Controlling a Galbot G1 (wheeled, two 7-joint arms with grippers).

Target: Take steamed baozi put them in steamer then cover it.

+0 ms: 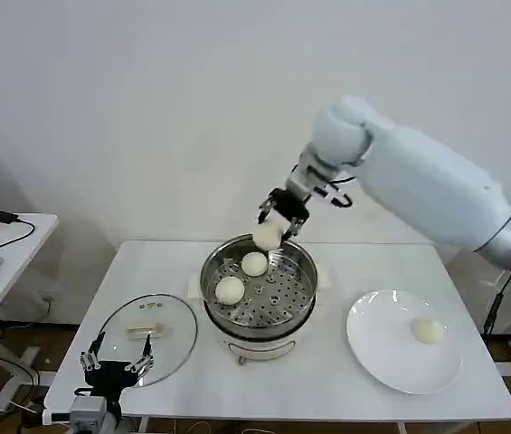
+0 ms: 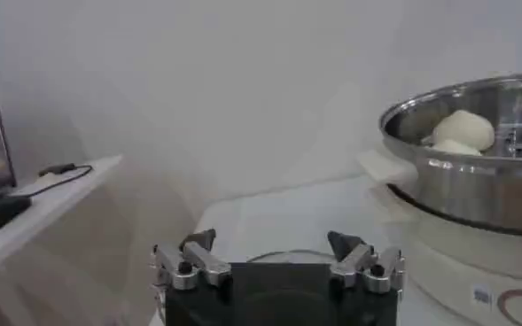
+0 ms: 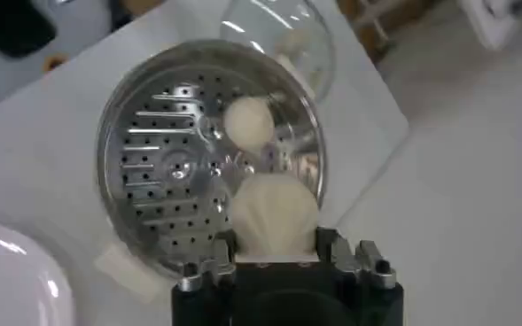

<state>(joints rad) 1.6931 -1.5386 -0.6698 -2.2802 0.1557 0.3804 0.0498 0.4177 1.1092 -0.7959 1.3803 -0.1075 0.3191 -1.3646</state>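
The right gripper (image 1: pixel 271 226) is hovering over the far rim of the steamer (image 1: pixel 302 271), its fingers pinching one baozi (image 1: pixel 267 237) from both sides. In the right wrist view the same gripped bun (image 3: pixel 274 216) is sitting between the two dark fingers (image 3: pixel 214 257), above the perforated tray (image 3: pixel 167 168), with the steamer's shiny wall curving around it.

Two more baozi are lying on the tray inside the steamer: one near the far side (image 1: pixel 254 263), just below the held bun, and one nearer the robot's left (image 1: pixel 230 289). They are close together but not touching. From the right wrist camera one of these is showing as a round white bun (image 3: pixel 248 122) on the tray.

The fourth baozi (image 1: pixel 429 331) is resting on the white plate (image 1: pixel 373 344), which is sitting on the surface (image 1: pixel 327 384) to the robot's right of the steamer, well apart from it.

The glass lid (image 1: pixel 175 327) is lying flat on the surface to the robot's left of the steamer, just beside its base.

The left gripper (image 1: pixel 117 366) is waiting well above the near-left edge of the surface, over the near edge of the lid, with its fingers spread and nothing between them. The left wrist view is showing those spread fingertips (image 2: pixel 198 241) with the steamer's steel wall (image 2: pixel 473 182) off to one side and a bun (image 2: pixel 463 131) peeking over its rim.

A side desk (image 1: pixel 20 237) with a cable is standing off to the robot's left.
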